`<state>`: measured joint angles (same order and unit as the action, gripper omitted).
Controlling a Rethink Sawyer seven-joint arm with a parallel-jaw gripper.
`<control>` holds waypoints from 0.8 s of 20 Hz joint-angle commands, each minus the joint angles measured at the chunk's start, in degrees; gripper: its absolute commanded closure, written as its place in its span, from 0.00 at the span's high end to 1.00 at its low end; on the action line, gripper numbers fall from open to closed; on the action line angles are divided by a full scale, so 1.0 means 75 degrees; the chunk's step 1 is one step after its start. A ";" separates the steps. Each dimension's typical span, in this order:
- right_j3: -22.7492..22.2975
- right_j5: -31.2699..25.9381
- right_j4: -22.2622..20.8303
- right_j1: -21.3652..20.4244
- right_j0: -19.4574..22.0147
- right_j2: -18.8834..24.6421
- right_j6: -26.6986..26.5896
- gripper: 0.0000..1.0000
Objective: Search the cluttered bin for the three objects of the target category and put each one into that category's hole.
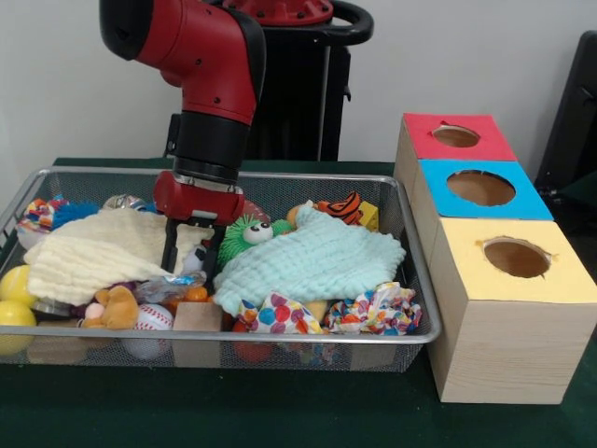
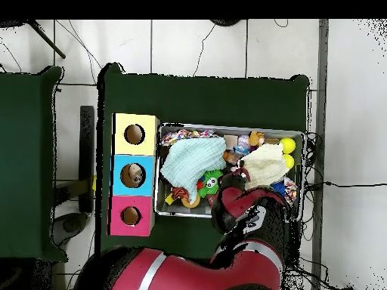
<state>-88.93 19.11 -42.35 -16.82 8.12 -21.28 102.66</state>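
The arm reaches down into the wire bin, and the gripper sits low in the middle of the clutter, between the cream cloth on one side and the mint cloth on the other. Its two black fingers stand a little apart, pointing down at a slant, and nothing can be seen held between them; whether the tips touch anything beneath is hidden by the cloths. Which category is wanted cannot be told from here, so the candidates are simply what lies near: a green fuzzy toy with big eyes just beside the gripper, a baseball and a wooden block against the front wall, yellow balls at the bin's end, and a striped orange toy at the back. The soft toys look light and squashy, best pinched across the body; the balls are probably smooth and apt to roll out of a shallow grip. The cloths are limp and likely cover more. Three boxes stand beside the bin, with a red top, a blue top and a yellow top, each with a round hole.
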 commanded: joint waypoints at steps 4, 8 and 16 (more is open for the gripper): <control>0.0101 0.0245 0.1296 0.0114 0.0151 0.0673 0.1434 1.00; -0.0080 0.0818 0.1875 0.0037 0.0287 0.0599 0.1605 1.00; -0.0216 0.0841 0.2544 -0.0072 0.0539 0.0761 0.1646 1.00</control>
<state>-90.94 19.93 -28.32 -16.89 9.11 -21.41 102.66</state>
